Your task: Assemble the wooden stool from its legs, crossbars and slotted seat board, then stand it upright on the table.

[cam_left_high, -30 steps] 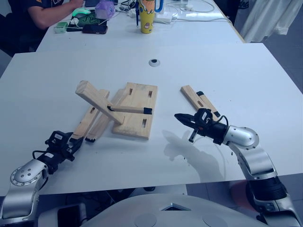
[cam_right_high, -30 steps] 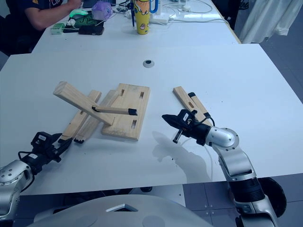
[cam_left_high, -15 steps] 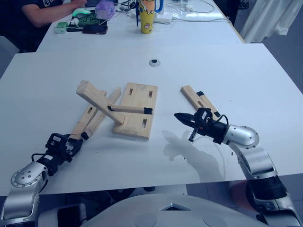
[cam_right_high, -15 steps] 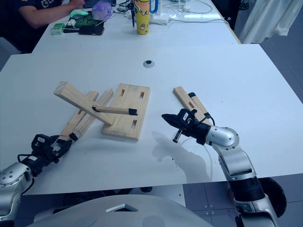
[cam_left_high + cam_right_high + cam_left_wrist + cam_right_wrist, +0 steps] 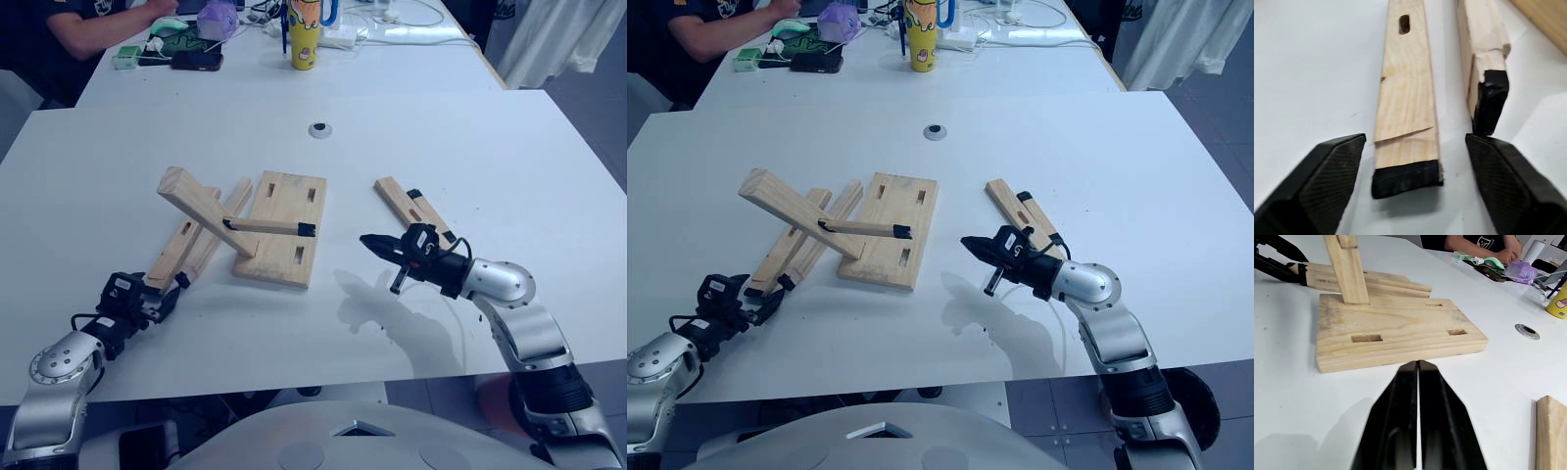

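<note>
Left wrist view shows the left end effector (image 5: 1415,142) spread wide and empty, straddling a leg (image 5: 1405,93) by its black-capped tip on the tabletop (image 5: 470,147) beside the seat board (image 5: 284,225), where a crooked squeeze could shove the neighbouring leg (image 5: 1483,54), while the right end effector (image 5: 377,243) hovers pinched closed, empty.

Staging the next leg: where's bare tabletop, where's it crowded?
Free: the strip between seat board and lone leg, with the shut right gripper at its near end; the far table around the grommet. Crowded: left of the board, where two legs lie side by side and the open left gripper straddles one.
</note>
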